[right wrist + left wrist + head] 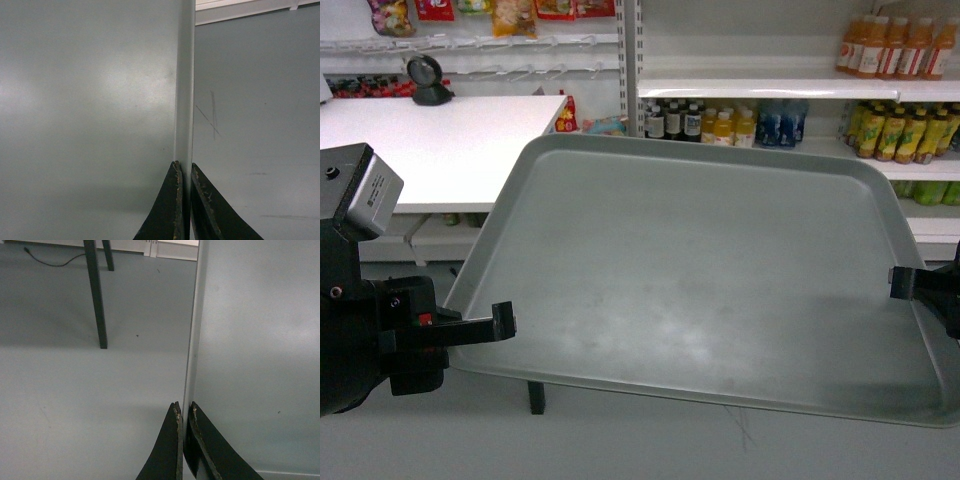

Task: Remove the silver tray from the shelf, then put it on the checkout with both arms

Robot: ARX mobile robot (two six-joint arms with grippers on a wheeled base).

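Note:
The silver tray (700, 270) hangs in the air in front of me, flat and bare, held by both arms. My left gripper (504, 320) is shut on its left rim (192, 340); my right gripper (894, 282) is shut on its right rim (184, 90). In the left wrist view the left gripper (184, 411) pinches the thin edge, and the right gripper (183, 166) does the same in the right wrist view. The checkout (440, 140) is the white countertop at the back left, with a small black round scanner (428, 82) on it. The shelf (770, 88) stands behind the tray at the right.
Bottled drinks (895, 45) fill the shelves behind the tray. Snack packets (510, 15) hang above the counter. A dark table leg (96, 295) stands on the grey floor (75, 390) under the tray's left side.

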